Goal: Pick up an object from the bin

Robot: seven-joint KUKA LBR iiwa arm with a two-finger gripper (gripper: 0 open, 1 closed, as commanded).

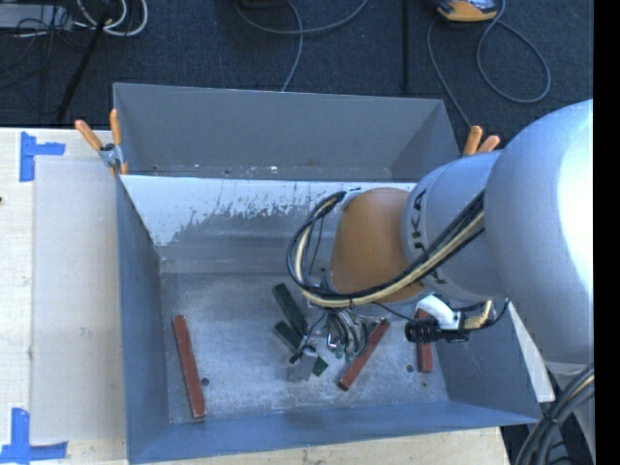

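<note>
Dark green bar (288,307) just beside the jaws, brown stick (361,356) opposite.

Robotics lab, not a home or a shop. Industrial KUKA arm (542,211) comes in from 3 o'clock, with big pale-grey links and part of the maker's lettering showing. It has an orange wrist cover (373,240) with black-and-yellow cable loops (308,255) round it. Grey metal bin (281,134) sits in the centre, its inner walls scuffed and scratched. Dark carpet (213,46) lies beyond at 12 o'clock, with loose grey cables (547,66) trailing across it at 1 o'clock and a wire tangle (116,8) at 11 o'clock.
</note>
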